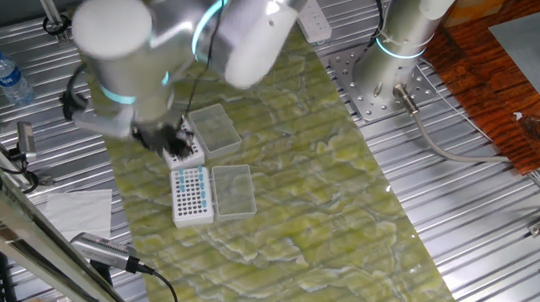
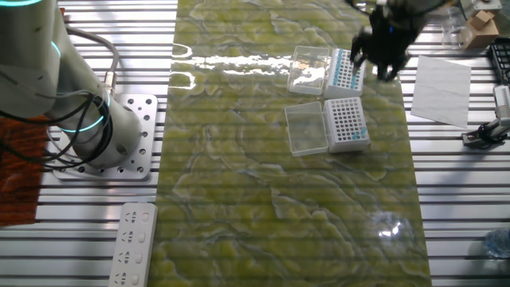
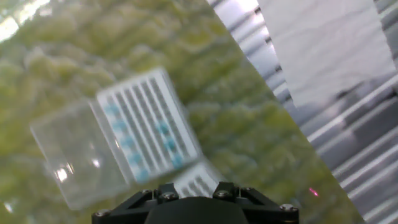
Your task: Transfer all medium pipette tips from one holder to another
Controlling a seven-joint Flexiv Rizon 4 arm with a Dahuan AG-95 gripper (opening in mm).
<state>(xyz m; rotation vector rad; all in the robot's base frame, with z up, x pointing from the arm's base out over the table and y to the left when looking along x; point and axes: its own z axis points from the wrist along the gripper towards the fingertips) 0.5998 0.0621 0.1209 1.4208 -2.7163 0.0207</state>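
Note:
A white holder (image 2: 344,72) carries rows of light-blue medium pipette tips (image 2: 341,77), with its clear lid (image 2: 309,70) open beside it. In the hand view the tips (image 3: 163,129) show as two short rows of blue dots in the blurred white grid (image 3: 146,121). A second white holder (image 2: 347,123) lies next to it, its grid showing dark holes; it is also in the one fixed view (image 1: 192,195). My gripper (image 2: 381,57) hovers just above the edge of the tip-bearing holder, also seen in the one fixed view (image 1: 174,144). Its fingers are blurred but visible in the hand view.
The second holder's clear lid (image 2: 305,127) lies open on the green mat (image 2: 239,183). A sheet of paper (image 2: 442,88) lies on the ribbed table beside the mat. A water bottle (image 1: 4,75) stands at the far left. The arm's base (image 2: 103,135) and a power strip (image 2: 131,243) are across the mat.

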